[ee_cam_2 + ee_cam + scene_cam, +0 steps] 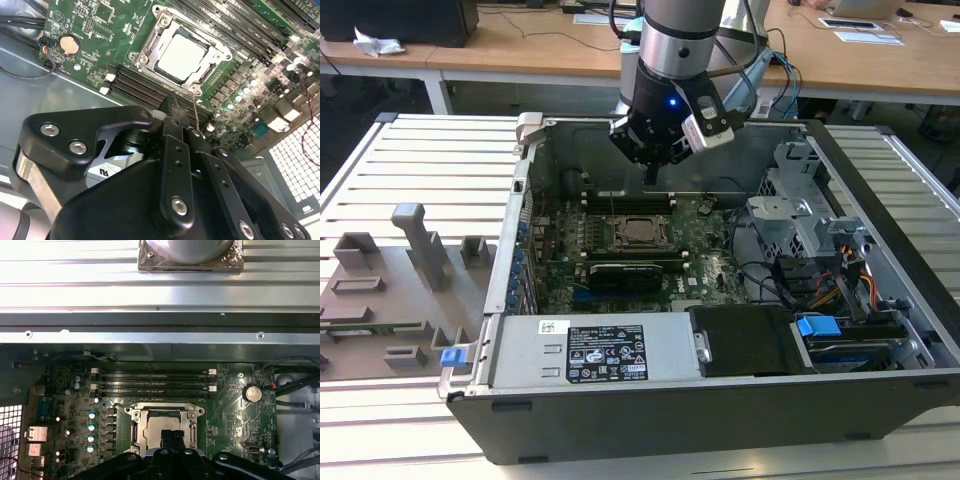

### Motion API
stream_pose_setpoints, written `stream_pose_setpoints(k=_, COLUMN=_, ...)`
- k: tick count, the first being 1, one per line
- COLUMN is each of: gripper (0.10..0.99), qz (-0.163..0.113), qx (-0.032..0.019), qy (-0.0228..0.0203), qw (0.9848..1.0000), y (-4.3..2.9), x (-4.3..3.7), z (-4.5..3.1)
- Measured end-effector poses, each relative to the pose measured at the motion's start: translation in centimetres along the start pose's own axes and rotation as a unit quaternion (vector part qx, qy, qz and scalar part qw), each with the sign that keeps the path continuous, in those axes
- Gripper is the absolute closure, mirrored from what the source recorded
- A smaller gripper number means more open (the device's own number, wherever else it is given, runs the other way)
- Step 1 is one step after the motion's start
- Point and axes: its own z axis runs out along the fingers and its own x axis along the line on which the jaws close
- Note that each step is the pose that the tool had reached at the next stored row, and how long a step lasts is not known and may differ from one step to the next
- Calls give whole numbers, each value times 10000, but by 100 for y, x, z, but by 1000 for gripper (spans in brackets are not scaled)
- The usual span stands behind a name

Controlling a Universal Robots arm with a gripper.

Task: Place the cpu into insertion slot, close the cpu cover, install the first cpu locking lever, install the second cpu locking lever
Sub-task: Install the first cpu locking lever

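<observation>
since the small, flat, silver-grey-topped square cpu [181,54] lies seated in the dark, metal-rimmed square insertion slot [204,74], the thin silvery framed cpu cover [161,31] lies down around it, its cut-out baring the chip's top. a thin wire locking lever [195,107] stands raised at the socket's corner. just beside it hangs the black gripper [172,109], fingers drawn together with nothing visibly between them, probably placed to work that lever above the green motherboard [100,50].

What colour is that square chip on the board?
The cpu top is pale silver-grey, clearest in the second wrist view.
</observation>
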Motion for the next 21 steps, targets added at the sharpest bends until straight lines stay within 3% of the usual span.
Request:
stream_pose_setpoints(k=4, gripper=980, qz=0, qx=1, qy=0, qw=10000, y=0, x=13, z=-1)
stream_pose_setpoints(k=21, gripper=980, qz=0, qx=0, qy=0, qw=10000, y=2, x=385, z=14)
